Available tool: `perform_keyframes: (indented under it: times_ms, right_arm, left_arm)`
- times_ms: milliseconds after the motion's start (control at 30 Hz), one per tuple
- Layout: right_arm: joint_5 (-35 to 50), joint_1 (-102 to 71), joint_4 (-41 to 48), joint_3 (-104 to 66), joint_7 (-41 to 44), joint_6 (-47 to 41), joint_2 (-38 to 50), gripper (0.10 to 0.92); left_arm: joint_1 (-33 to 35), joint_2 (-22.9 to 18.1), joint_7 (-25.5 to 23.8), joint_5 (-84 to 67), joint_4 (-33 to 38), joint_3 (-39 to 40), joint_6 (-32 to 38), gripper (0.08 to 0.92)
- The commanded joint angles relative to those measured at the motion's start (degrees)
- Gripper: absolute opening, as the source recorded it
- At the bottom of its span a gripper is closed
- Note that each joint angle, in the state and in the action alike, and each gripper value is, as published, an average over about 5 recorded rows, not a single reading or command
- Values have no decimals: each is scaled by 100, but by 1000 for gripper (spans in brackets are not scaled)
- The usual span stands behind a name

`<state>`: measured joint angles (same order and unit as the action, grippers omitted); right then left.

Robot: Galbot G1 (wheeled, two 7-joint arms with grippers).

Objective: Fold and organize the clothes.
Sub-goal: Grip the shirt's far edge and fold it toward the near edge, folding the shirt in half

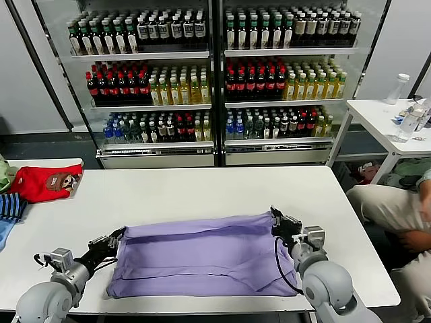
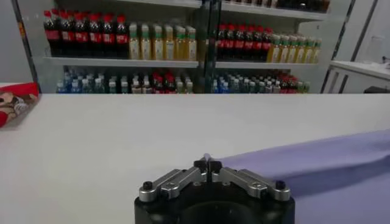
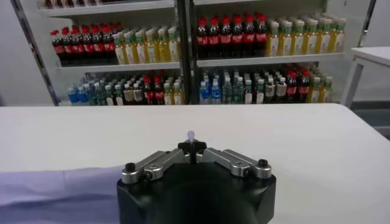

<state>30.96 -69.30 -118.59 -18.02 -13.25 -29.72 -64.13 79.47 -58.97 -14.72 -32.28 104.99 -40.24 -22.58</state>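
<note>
The clothes are one lavender T-shirt (image 1: pixel 202 256), lying plain side up as a wide folded band across the near half of the white table (image 1: pixel 202 185). My left gripper (image 1: pixel 120 235) is at the shirt's left far corner, shut on the cloth. In the left wrist view a small pale tip pokes out between the closed jaws (image 2: pixel 207 163), and the shirt (image 2: pixel 317 161) trails away. My right gripper (image 1: pixel 275 217) pinches the right far corner. There a small lavender tip shows above the shut jaws (image 3: pixel 192 146), with the shirt (image 3: pixel 55 185) beside them.
A red garment with a brown cartoon patch (image 1: pixel 47 182) and a blue striped cloth (image 1: pixel 10 205) lie at the table's left edge. Drinks shelves (image 1: pixel 215 81) stand behind the table. A white side table (image 1: pixel 390 118) and a seated person (image 1: pixel 397 208) are on the right.
</note>
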Motion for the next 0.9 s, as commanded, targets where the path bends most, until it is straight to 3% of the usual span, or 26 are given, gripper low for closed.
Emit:
perform_keyframes:
  times_ms: [33,467,600,767,900]
  right_arm:
    - [-83,-588,-476,-138,6,25,126,115]
    - [-101,-859,-509,-250,38,28,205,115]
    - [-235,-958,-427,-177,48,-46,193,115]
    - [-370,-1085,-452,-158,47,-50,166,205]
    - [-366,-1162,-627,-387,42,-59,243,309]
  left_arm:
    - [516,-35,-3,27,403,-109,63,85]
    - [609,-8,-66,409,389,-168,-181,85]
    - [550,-52,233,809,301,-3,-66,86]
    - [345,-118,814,747,137,135,385,145]
    - [582,-65,825,569,545,-112,88,257]
